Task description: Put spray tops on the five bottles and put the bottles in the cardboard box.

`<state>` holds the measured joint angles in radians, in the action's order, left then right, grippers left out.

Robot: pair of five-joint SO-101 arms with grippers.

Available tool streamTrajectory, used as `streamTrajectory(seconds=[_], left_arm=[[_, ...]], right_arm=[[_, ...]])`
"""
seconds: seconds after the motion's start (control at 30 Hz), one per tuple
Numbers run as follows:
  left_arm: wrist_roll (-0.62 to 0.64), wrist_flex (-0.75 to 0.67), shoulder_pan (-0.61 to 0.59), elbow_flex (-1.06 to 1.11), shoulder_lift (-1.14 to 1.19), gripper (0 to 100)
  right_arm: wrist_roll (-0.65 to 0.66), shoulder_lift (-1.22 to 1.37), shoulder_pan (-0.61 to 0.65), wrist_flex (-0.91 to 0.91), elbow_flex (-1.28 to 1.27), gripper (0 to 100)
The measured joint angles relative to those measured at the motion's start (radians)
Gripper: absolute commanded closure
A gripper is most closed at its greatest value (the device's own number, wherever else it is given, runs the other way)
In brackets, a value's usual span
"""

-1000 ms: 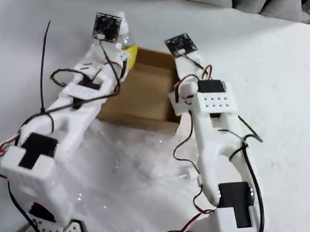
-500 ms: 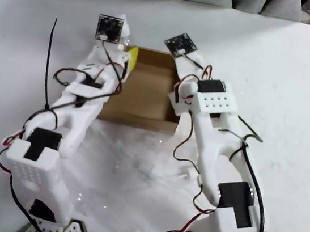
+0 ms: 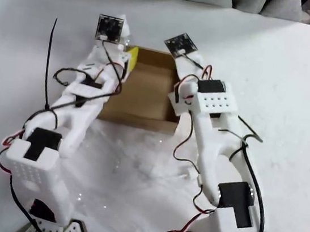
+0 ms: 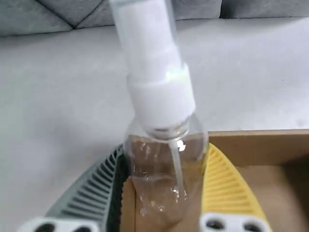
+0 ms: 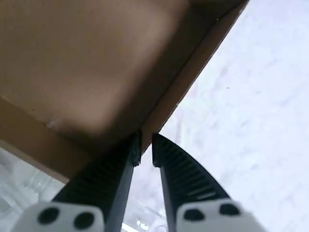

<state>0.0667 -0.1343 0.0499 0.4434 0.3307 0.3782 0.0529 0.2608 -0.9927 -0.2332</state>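
White table [image 3: 293, 111]; left gripper [image 4: 166, 164] fingers clamp a clear bottle [image 4: 157, 145], spray top [image 4: 157, 82] fitted, above cardboard box [image 3: 146, 92] edge; right gripper [image 5: 145, 144] fingers narrow, pinching box wall.

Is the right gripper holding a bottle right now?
No, the right gripper is closed on the thin edge of a wall of the cardboard box, with nothing else in its grip.

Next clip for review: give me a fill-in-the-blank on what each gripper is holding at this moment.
The left gripper is shut on a clear bottle wearing a ____ spray top.
One of its fingers is grey, the other ____.
The right gripper is shut on a wall of the ____ box.
Missing words: white; yellow; cardboard.
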Motion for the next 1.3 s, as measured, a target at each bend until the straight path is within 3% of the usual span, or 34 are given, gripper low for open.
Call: streamTrajectory(seconds=[0.5, 0.73, 1.3], left_arm=[[0.0, 0.0, -0.011, 0.0, 0.0, 79], [0.0, 0.0, -0.011, 0.032, -0.002, 67], [0.0, 0.0, -0.011, 0.052, -0.002, 66]], right_arm=[[0.0, 0.0, 0.0, 0.0, 0.0, 98.2], [0.0, 0.0, 0.0, 0.0, 0.0, 98.2], [0.0, 0.0, -0.012, 0.0, 0.0, 98.2]])
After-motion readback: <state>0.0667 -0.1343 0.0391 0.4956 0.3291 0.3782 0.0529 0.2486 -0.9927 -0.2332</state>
